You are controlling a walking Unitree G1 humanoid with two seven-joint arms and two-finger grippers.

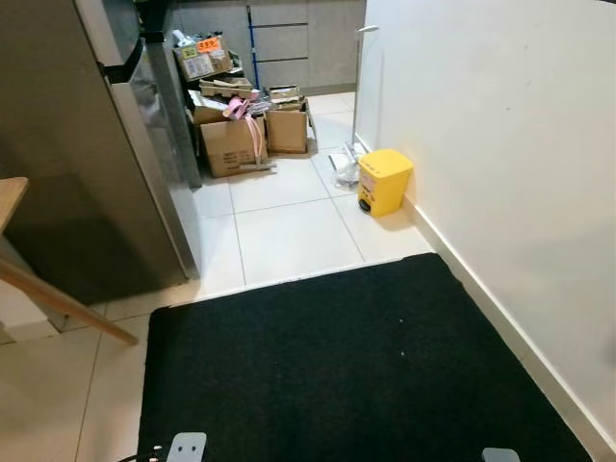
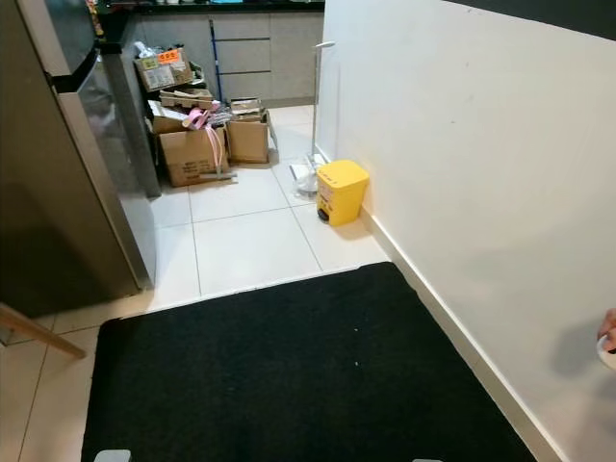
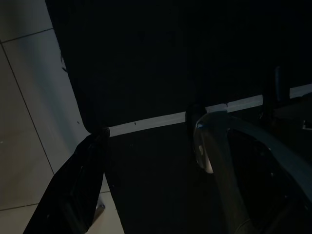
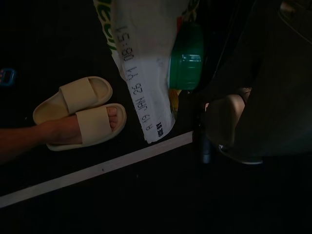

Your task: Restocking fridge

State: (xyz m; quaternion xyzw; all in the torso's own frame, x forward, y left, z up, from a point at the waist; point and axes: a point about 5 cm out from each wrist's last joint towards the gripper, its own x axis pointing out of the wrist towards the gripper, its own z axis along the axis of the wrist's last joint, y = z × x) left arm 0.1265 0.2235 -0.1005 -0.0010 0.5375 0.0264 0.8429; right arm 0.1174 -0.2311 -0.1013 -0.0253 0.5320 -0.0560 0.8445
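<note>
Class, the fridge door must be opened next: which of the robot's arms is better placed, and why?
Left, probably. The fridge stands on the robot's left, and the left gripper hangs over the mat with nothing seen in it, while the right arm appears to carry a green-capped carton.

The carton [image 4: 146, 63] with a green cap reads "19 JAN 26" and "08:57".

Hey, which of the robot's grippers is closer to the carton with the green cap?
Right. The right gripper holds the carton low over the black mat; the left gripper hangs apart over the mat's other side.
</note>
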